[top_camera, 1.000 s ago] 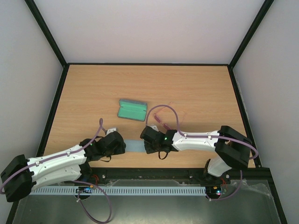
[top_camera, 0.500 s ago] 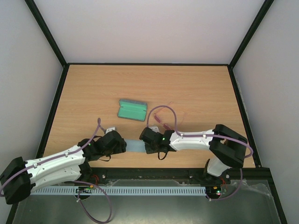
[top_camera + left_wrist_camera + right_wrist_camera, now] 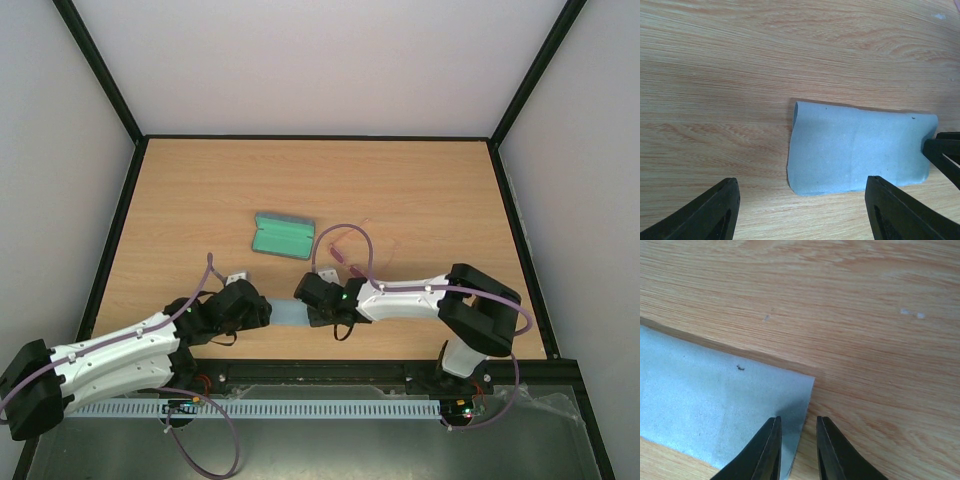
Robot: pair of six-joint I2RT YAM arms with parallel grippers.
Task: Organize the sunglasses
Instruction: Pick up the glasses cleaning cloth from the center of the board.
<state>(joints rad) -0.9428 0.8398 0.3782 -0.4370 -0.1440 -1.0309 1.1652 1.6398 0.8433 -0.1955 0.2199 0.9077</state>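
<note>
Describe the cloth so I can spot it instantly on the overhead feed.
Start at the wooden table, centre of its near edge. The cloth lies flat there, a pale blue rectangle. Unlike the open case farther back with its green lining, it is thin and plain.

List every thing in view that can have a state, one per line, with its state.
case, open, green lining up.
sunglasses, lying on the table, outside the case.
cloth, lying on the table.
left end effector, open wide, by the cloth.
right end effector, narrowly open, straddling the cloth's edge.
</note>
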